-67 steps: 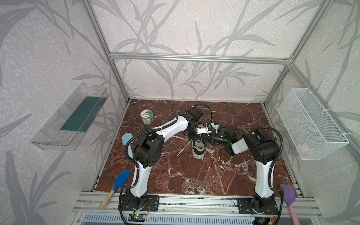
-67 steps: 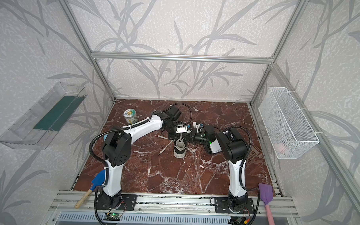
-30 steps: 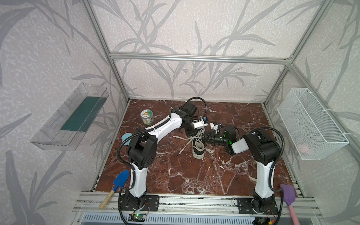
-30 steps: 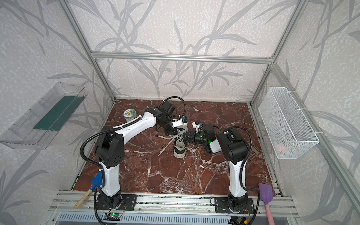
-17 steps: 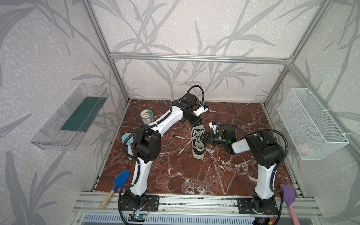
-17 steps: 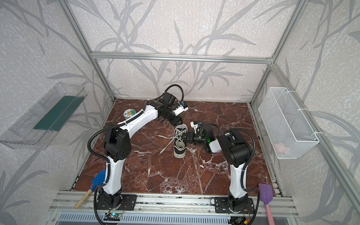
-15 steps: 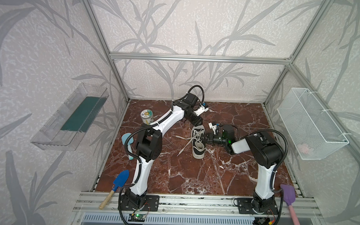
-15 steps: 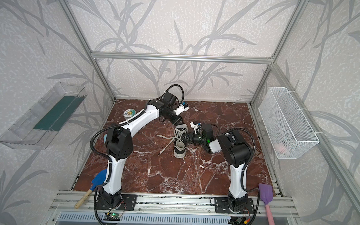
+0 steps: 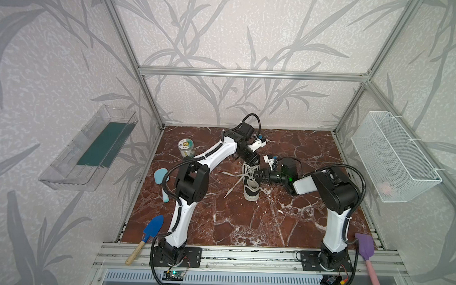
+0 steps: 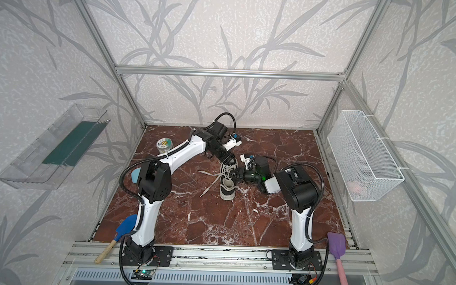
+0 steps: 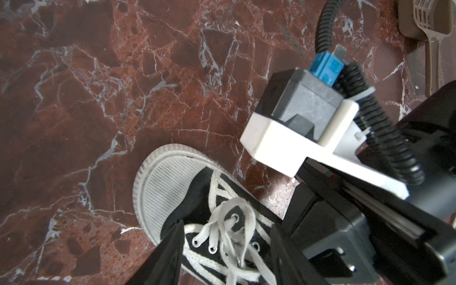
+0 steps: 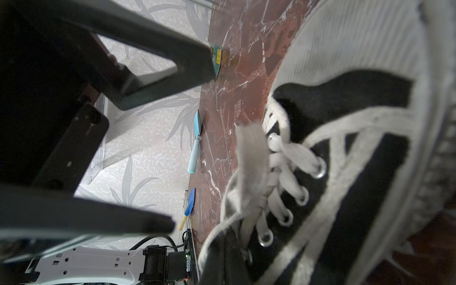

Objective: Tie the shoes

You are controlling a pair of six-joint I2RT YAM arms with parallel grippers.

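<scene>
Right now the black canvas sneaker (image 9: 251,181) is sitting upright on the marble tabletop (image 9: 244,227), directly beneath the left hand (image 11: 227,225) and just in front of the right hand (image 9: 260,173). The left hand is hanging over the eyelet rows with its two fingers standing moderately apart, straddling the crossed laces (image 12: 283,158) and gripping nothing. The right hand is lying low beside the sneaker with its fingers pinched together, and a white strand appears to be running up out of them, so it is probably holding a lace. On the far side of the sneaker from the right hand, two loose lace ends (image 9: 233,185) are trailing over the stone. The sneaker is looking small and light, so on polished marble it is likely sliding or tipping under any sideways tug unless one hand is steadying it. The canvas is soft, while the ribbed toe cap (image 11: 160,187) and sole are firmer. The flat laces are limp and apt to slip, so they are best pinched across their width, a little out from the top eyelets.
</scene>
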